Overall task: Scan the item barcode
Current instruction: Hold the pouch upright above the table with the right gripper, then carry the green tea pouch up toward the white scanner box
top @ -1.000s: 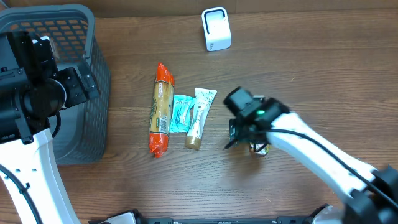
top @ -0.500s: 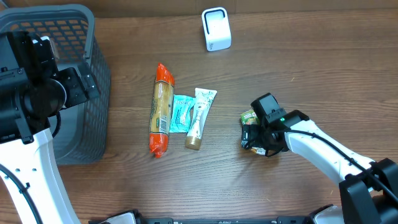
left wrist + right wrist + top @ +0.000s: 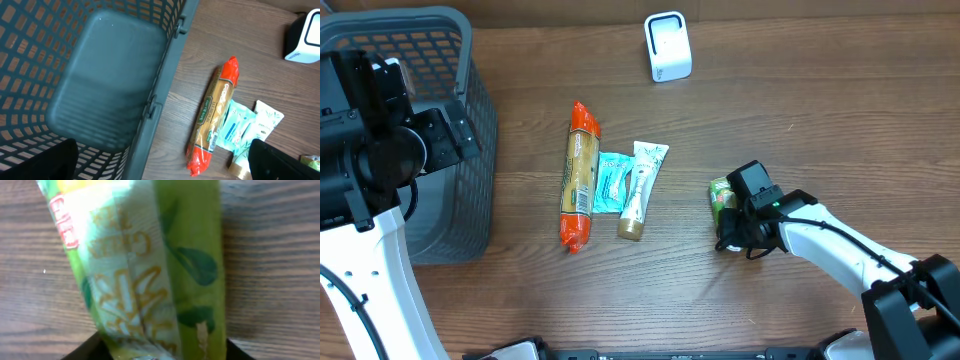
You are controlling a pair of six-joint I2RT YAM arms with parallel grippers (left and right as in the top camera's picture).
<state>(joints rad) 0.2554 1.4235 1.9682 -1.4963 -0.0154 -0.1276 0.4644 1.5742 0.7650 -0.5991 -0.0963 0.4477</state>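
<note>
Where the table (image 3: 840,100) reaches its left edge, a grey mesh basket (image 3: 480,125) stands, and the left arm hangs over it. In the left wrist view the left gripper (image 3: 160,145) has its dark fingers spread to the bottom corners of the picture, with the basket and some of the things on the table between them and nothing held. To the right of the basket, a little apart from its wall, lies a long roll (image 3: 580,177) with orange ends and a tan middle, running lengthwise away from the near edge. Just beside it on the right sits a small teal sachet (image 3: 611,183), and against that a white tube (image 3: 641,189) with a gold cap, tilted so that its cap points to the near edge. These three lie in a close row. Farther back and slightly to the right, well apart from the row, the white scanner (image 3: 667,47) stands upright on bare wood. Nothing lies between the scanner and the things nearer the front. To the right of the tube, separated by open tabletop, the green packet (image 3: 722,192) rests on the table, partly covered from above by the right arm's black wrist. The right gripper (image 3: 160,352) is down on it: in the right wrist view the packet fills the picture, its near end sits between the two dark fingers, and they are closing in on its two long edges, not yet pinching it.
</note>
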